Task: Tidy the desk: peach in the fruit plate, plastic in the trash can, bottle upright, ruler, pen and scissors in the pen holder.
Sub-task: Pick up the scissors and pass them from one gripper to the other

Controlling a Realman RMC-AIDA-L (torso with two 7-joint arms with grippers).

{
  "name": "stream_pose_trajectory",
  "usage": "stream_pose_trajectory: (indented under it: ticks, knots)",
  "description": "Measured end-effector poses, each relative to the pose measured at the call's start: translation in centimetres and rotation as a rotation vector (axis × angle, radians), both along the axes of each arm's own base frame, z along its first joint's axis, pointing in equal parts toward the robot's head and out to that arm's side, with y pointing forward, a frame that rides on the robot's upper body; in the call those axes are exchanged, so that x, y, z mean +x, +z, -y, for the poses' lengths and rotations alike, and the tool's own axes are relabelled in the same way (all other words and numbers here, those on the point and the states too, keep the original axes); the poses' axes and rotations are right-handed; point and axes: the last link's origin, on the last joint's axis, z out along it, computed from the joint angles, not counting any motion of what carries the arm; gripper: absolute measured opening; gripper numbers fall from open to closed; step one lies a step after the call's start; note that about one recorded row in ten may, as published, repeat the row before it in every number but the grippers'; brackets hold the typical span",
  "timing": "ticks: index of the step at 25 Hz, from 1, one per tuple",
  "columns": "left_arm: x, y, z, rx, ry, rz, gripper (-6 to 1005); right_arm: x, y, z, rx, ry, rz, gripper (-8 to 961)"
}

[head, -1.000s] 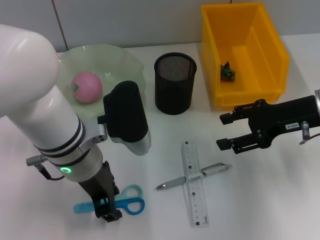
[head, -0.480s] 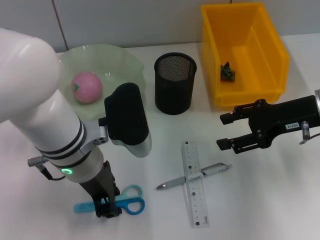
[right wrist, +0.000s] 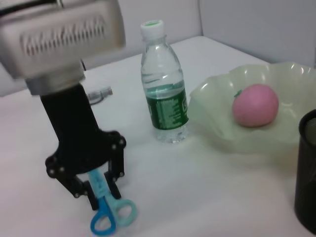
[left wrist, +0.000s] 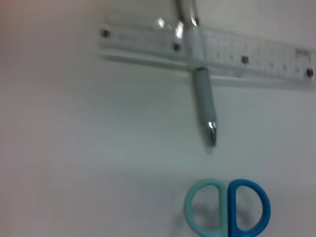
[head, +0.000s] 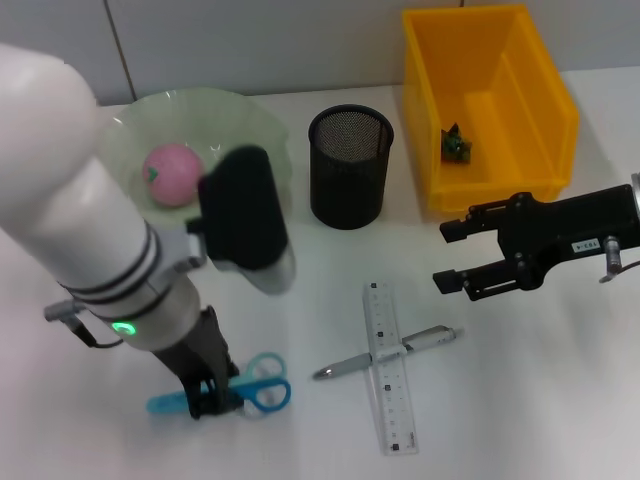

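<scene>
My left gripper (head: 208, 403) stands over the blades of the blue scissors (head: 255, 394) at the front left, and the right wrist view shows its fingers (right wrist: 92, 199) closing on them, handles (right wrist: 111, 217) sticking out. The scissor handles (left wrist: 227, 209), the silver pen (left wrist: 201, 93) and the clear ruler (left wrist: 232, 53) show in the left wrist view. The pen (head: 386, 352) lies across the ruler (head: 389, 375). The pink peach (head: 172, 173) lies in the green plate (head: 250, 120). The bottle (right wrist: 164, 101) stands upright beside the plate. Green plastic (head: 456, 146) lies in the yellow bin (head: 520, 60). My right gripper (head: 452, 256) is open and empty, right of the ruler.
The black mesh pen holder (head: 349, 166) stands between the plate and the yellow bin. In the head view my left arm hides the bottle. The table is white, with a wall behind it.
My left arm has swung a little to the left and the scissors have shifted slightly with the gripper. My right gripper has edged slightly up the picture.
</scene>
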Motion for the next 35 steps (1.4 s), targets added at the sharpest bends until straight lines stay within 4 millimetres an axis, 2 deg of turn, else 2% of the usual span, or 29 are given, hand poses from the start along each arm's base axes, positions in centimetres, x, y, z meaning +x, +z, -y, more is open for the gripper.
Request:
stream_pose_trajectory:
  ticks: [1, 5, 10, 13, 14, 15, 17, 20, 27, 32, 35]
  knots:
    - [0.0, 0.0, 0.0, 0.000, 0.000, 0.000, 272, 0.0, 0.1, -0.1, 0.005, -0.002, -0.003, 748]
    - [0.9, 3.8, -0.8, 0.094, 0.079, 0.161, 257, -0.2, 1.6, -0.3, 0.040, -0.032, -0.066, 747]
    - [0.6, 8.1, -1.1, 0.191, 0.209, 0.473, 259, -0.1, 3.2, 0.0, 0.070, -0.082, -0.133, 744]
    - [0.2, 9.2, -0.7, 0.197, 0.267, 0.641, 260, 0.1, 3.6, 0.2, 0.072, -0.104, -0.150, 743]
    - [0.0, 9.4, -0.3, 0.180, 0.302, 0.758, 260, 0.1, 3.8, 0.2, 0.071, -0.112, -0.157, 743]
    - [-0.1, 9.3, 0.0, 0.161, 0.327, 0.849, 261, 0.1, 3.9, 0.3, 0.068, -0.123, -0.166, 742]
    - [-0.2, 9.2, 0.2, 0.156, 0.336, 0.889, 261, 0.2, 3.9, 0.4, 0.066, -0.127, -0.168, 742]
    - [-0.4, 8.7, 0.5, 0.137, 0.353, 1.064, 262, 0.5, 3.8, 0.7, 0.061, -0.141, -0.174, 740]
    - [-0.3, 6.6, 0.3, 0.082, 0.356, 1.227, 265, 1.0, 3.7, 1.3, 0.047, -0.154, -0.174, 737]
    - [-0.5, 5.4, -0.2, 0.113, 0.317, 1.299, 267, 1.6, 3.7, 1.7, 0.050, -0.173, -0.168, 735]
    - [-0.9, 5.3, -0.5, 0.175, 0.268, 1.436, 268, 1.9, 3.7, 1.9, 0.054, -0.180, -0.164, 734]
